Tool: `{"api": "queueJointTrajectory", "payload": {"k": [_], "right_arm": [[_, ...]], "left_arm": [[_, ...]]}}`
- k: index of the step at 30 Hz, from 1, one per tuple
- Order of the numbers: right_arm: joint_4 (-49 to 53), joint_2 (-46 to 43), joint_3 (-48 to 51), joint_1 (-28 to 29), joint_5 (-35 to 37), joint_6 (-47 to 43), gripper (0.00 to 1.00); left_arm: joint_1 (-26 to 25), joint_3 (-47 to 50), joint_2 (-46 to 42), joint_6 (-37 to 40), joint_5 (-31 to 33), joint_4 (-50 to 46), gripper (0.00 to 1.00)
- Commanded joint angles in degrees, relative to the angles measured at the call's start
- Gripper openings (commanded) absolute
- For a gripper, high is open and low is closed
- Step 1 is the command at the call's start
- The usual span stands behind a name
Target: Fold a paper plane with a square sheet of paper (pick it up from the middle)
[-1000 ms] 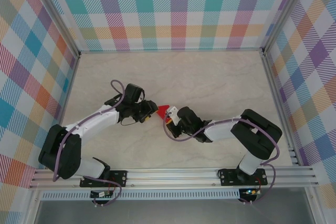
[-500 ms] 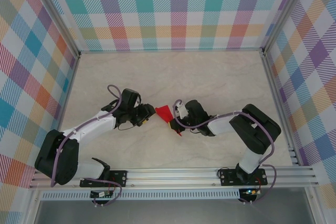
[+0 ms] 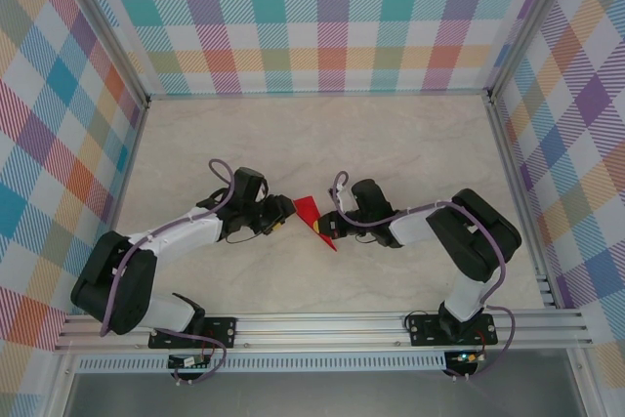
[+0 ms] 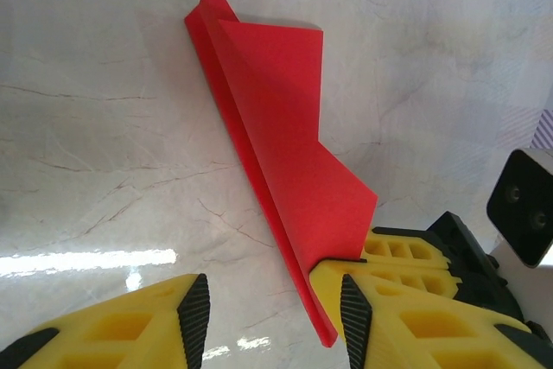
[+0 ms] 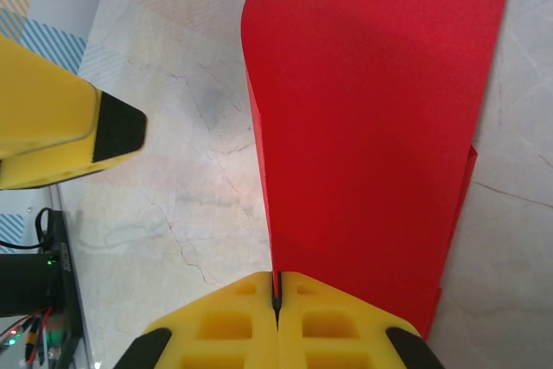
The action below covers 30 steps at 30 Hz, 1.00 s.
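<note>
Grip first: my right gripper is clenched on the folded red sheet of paper, its two yellow fingers pressed together with the paper's edge pinched in the seam between them. From overhead that gripper sits at the right-hand end of the sheet, near the middle of the pale marbled tabletop. The left gripper faces it from the other side, just beside the paper.

On the left wrist camera the sheet is a long tapering shape, not a flat square. Layers are stacked along one edge and an upper flap stands up off the lower ones. I judge the right arm holds one end so the crease is anchored while the other arm works the free part. Whether the bottom layer rests on the table I cannot tell.

My left gripper is released, its black-padded fingers spread apart. The paper's near tip reaches into the gap close to one pad, but nothing is clamped. That placement reads to me as lining up to straddle the folded edge and press the next crease. The plane looks part-made, and a careless close here could crumple the raised flap.
</note>
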State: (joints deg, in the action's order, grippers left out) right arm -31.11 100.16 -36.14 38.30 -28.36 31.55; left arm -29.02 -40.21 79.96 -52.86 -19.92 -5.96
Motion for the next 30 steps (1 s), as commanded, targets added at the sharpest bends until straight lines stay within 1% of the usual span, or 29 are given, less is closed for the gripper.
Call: {"api": "queueJointTrajectory", "payload": {"k": [1, 8, 16, 24, 30], "right_arm": [[-2.4, 1.2, -1.0, -0.6, -2.8, 3.6, 0.0], [-6.9, 2.3, -0.2, -2.6, -5.1, 9.6, 0.0], [-9.0, 3.4, 0.1, -4.4, -7.7, 14.3, 0.0], [-9.3, 5.1, 0.1, -4.9, -9.0, 17.2, 0.0], [-9.3, 6.6, 0.0, -5.5, -9.8, 19.1, 0.01]], "left_arm": [[-1.2, 0.5, 1.5, 1.0, -0.9, 3.1, 0.45], [-2.4, -0.2, 4.7, 1.2, -1.5, 6.5, 0.42], [-3.2, -0.5, 6.7, 2.3, -1.3, 9.5, 0.38], [-3.2, -1.1, 7.6, 3.4, -0.4, 10.0, 0.37], [-3.4, -1.9, 9.2, 4.0, -1.0, 11.7, 0.35]]}}
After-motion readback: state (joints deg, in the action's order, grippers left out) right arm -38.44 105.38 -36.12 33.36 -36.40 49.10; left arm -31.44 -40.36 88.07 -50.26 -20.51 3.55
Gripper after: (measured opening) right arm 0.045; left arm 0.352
